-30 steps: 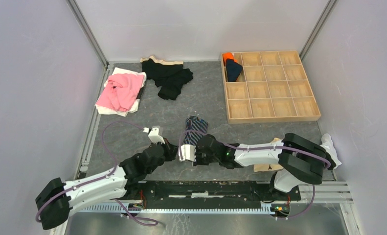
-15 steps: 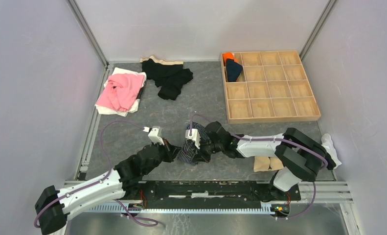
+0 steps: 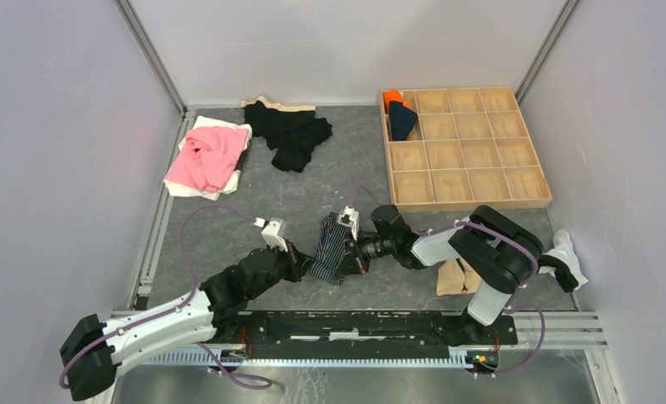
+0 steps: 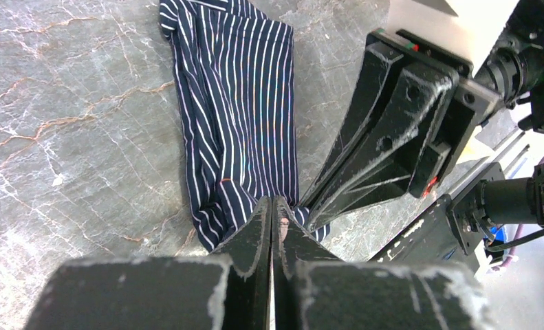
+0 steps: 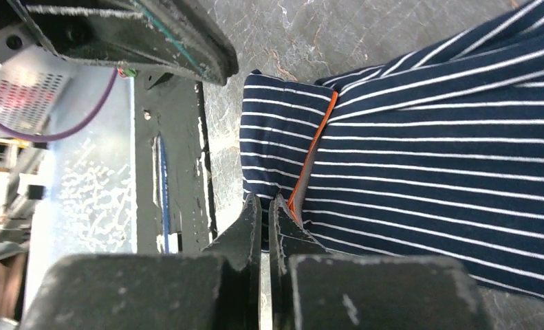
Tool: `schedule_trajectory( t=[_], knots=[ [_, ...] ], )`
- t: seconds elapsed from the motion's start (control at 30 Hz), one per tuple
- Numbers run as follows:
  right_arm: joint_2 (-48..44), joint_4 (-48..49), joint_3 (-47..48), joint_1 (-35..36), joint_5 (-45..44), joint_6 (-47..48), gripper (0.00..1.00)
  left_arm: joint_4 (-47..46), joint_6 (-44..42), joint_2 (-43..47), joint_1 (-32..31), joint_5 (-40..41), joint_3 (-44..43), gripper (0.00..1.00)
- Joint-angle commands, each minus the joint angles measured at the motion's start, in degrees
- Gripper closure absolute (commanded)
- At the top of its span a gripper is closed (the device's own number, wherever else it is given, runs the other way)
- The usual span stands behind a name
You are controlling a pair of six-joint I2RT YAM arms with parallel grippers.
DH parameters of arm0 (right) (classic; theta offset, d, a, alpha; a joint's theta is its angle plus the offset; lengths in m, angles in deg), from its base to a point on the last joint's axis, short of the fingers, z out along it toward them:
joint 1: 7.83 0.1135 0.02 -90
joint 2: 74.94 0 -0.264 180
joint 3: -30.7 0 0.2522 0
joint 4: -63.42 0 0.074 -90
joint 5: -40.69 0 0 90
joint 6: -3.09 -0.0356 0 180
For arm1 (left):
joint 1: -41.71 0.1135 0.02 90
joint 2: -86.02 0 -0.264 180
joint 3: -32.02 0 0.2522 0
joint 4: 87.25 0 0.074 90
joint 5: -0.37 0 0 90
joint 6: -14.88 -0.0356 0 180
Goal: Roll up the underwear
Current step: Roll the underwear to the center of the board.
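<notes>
Lower left of the top view: left gripper (image 3: 298, 255) comes in from the frame's bottom-left corner, fingers closed flat together, tips at the hem of the striped briefs (image 3: 329, 251); it looks like a pinch on the cloth edge. The briefs lie on the grey table (image 3: 253, 202), lower centre of frame, between the two grippers. They are navy with thin pale stripes and an orange trim line at one corner.

Cloth reads thin, light and floppy with no stiffness. It will sag and bunch if lifted, and a single layer could slip out of a light pinch. Best hold, I think, is on the doubled hem or seam corners at the lower end, one corner per gripper, so the roll starts even.

Long axis runs top to bottom of the frame, tilted a little; the upper end points toward frame top, the lower end toward the arm bases. Stripes run along that axis.

Right of it: right gripper (image 3: 356, 252), fingers also closed, tips on the trimmed corner, apparently pinching it. Upper right: wooden tray (image 3: 472, 204), well apart.
</notes>
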Motion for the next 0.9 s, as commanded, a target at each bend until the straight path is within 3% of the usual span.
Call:
schedule_trajectory(
  t=[0.0, 0.37, 0.87],
  knots=[
    [3.04, 8.88, -1.19, -2.16, 2.77, -9.65, 1.0, -3.55, -2.86, -1.09, 0.16, -2.19, -0.54, 0.98],
    [6.59, 1.48, 1.45, -5.48, -0.69, -10.54, 1.0, -8.3, -3.33, -4.57, 0.16, -5.64, -0.27, 0.98],
    [7.36, -7.45, 4.63, -6.56, -4.25, -6.76, 1.0, -19.7, -2.34, -16.07, 0.16, -6.71, 0.71, 0.98]
  ],
)
